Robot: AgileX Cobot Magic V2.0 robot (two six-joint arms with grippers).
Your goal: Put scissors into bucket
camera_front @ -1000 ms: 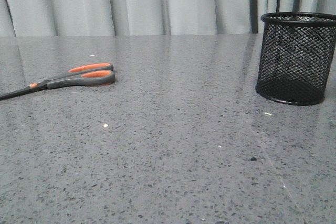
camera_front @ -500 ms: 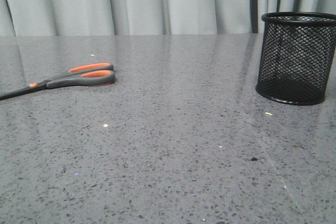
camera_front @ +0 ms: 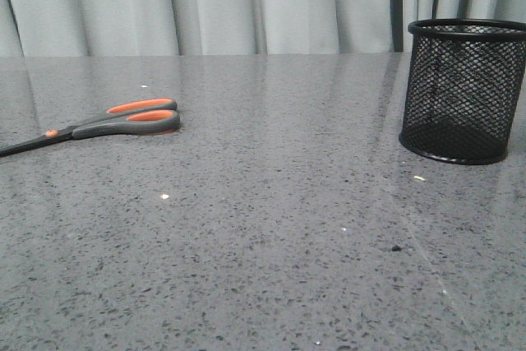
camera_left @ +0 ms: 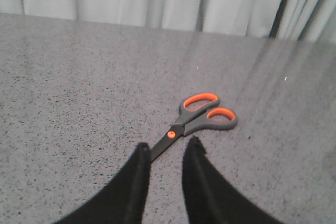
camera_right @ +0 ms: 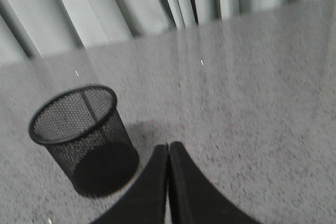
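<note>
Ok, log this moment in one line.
scissors: flat on table, ungrasped | bucket: upright, empty | left gripper: slightly open, short of scissors | right gripper: shut, beside bucket

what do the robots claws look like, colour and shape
Only the wrist views show them. The left claw has two plain black fingers tapering to narrow, slightly rounded tips. The right claw looks the same: smooth black tapered fingers. No cables or markings are visible.

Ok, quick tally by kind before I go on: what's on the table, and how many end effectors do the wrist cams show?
Scissors: 1
Bucket: 1
End effectors: 2, left slightly open, right shut, neither holding anything
Total: 4
</note>
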